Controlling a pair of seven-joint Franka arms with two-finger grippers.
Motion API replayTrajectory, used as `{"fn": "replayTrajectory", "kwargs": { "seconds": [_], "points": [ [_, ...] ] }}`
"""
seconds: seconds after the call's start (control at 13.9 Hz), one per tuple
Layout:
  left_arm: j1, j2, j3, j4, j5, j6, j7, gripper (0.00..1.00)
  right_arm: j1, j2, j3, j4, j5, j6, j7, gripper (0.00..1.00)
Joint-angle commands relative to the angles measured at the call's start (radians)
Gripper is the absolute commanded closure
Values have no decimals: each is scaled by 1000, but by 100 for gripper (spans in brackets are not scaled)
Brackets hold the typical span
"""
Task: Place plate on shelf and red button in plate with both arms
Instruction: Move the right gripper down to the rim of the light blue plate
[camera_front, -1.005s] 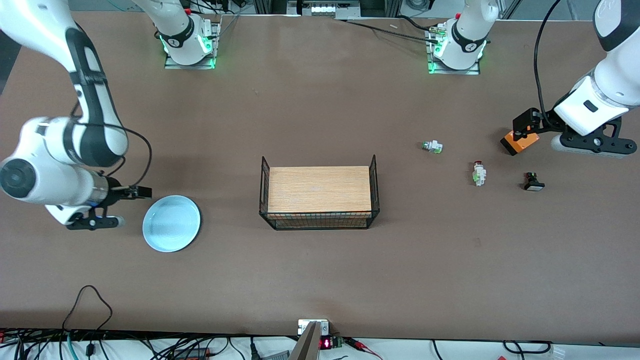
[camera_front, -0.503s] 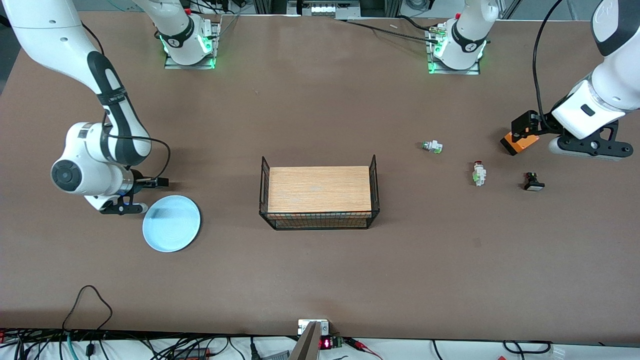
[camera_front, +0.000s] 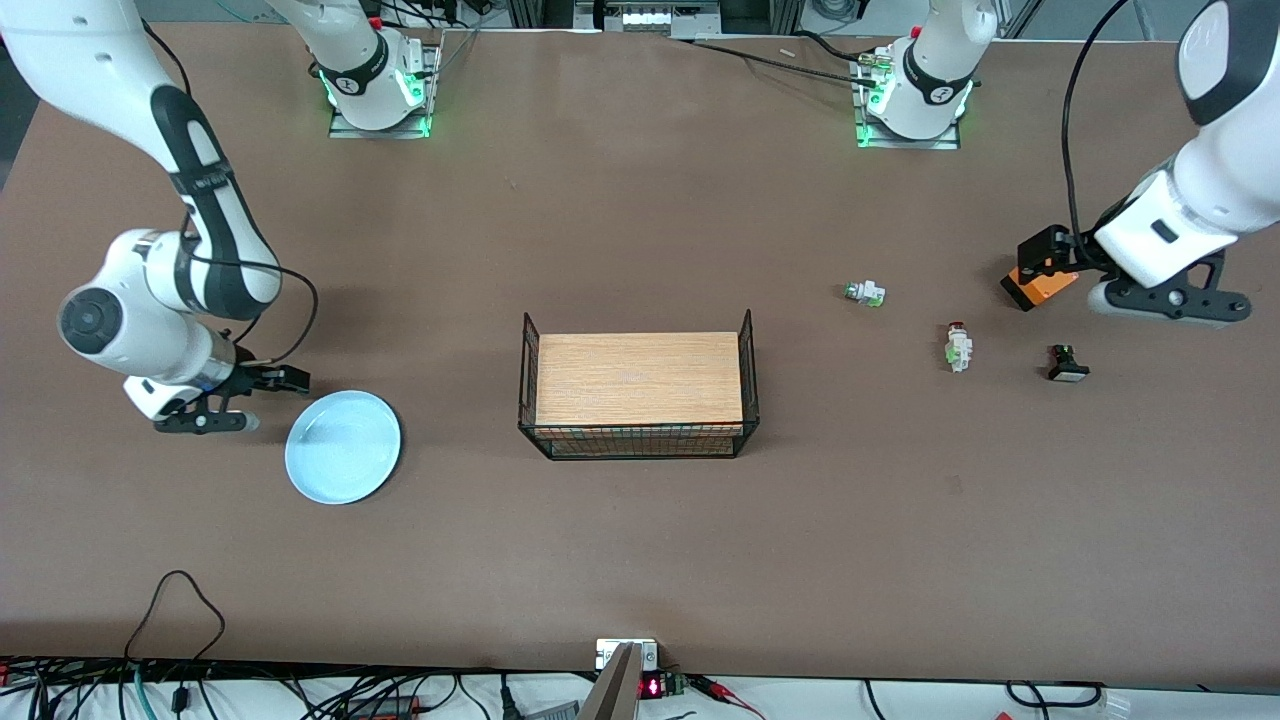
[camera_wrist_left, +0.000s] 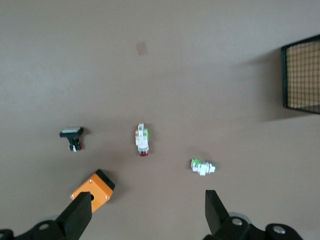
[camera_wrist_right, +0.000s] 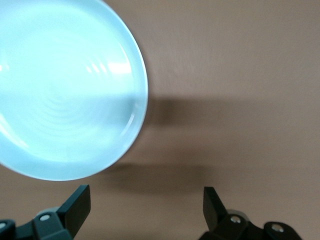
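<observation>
The pale-blue plate (camera_front: 343, 446) lies flat on the table toward the right arm's end; it also shows in the right wrist view (camera_wrist_right: 65, 90). My right gripper (camera_front: 278, 381) (camera_wrist_right: 146, 194) is open and empty over bare table just beside the plate's rim. The red button (camera_front: 959, 347) (camera_wrist_left: 142, 140), white with a red cap and green bits, lies on its side toward the left arm's end. My left gripper (camera_front: 1045, 258) (camera_wrist_left: 147, 200) is open and empty over the orange box (camera_front: 1040, 284) (camera_wrist_left: 96, 189), apart from the red button.
A wire basket (camera_front: 640, 452) (camera_wrist_left: 302, 75) holding a wooden board stands mid-table. A white-and-green part without red cap (camera_front: 866, 293) (camera_wrist_left: 202, 166) and a small black button (camera_front: 1067, 364) (camera_wrist_left: 73, 136) lie near the red button.
The right arm has swung its wrist about and its gripper is again beside the plate's rim. The left gripper has shifted slightly over the orange box. Nothing on the table has moved.
</observation>
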Motion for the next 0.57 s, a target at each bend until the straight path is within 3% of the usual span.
{"fn": "replayTrajectory", "kwargs": {
  "seconds": [0.0,0.29,0.5],
  "points": [
    [8,26,2,16,21,-24,3,0,9,-23,2,-23,18,7,-12,0],
    [8,26,3,15,21,-28,4,0,-9,28,2,-23,24,82,-9,0],
    [7,25,-1,18,21,-28,4,0,-5,63,2,-18,139,105,-12,0]
  ]
}}
